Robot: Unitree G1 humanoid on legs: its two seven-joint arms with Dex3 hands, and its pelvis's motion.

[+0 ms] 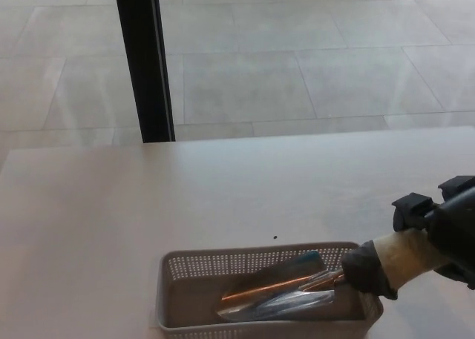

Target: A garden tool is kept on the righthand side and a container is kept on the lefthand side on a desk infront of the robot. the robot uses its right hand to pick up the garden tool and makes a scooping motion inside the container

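Reaching in from the right edge of the frame, the robot's right hand point(438, 231) is clenched around the pale handle of a shiny metal garden scoop point(278, 294). The scoop's blade lies low inside a grey perforated container point(185, 268), which sits at the bottom centre of the frame on a pale desk point(148, 198). The blade points toward the container's left end, and its polished surface shows a coppery streak (a reflection, by the look of it). The handle crosses the container's right rim. A tiny dark speck point(275, 237) marks the desk just above the container. Beyond the desk, a black vertical post point(141, 57) rises at upper left against a tiled floor point(312, 64).
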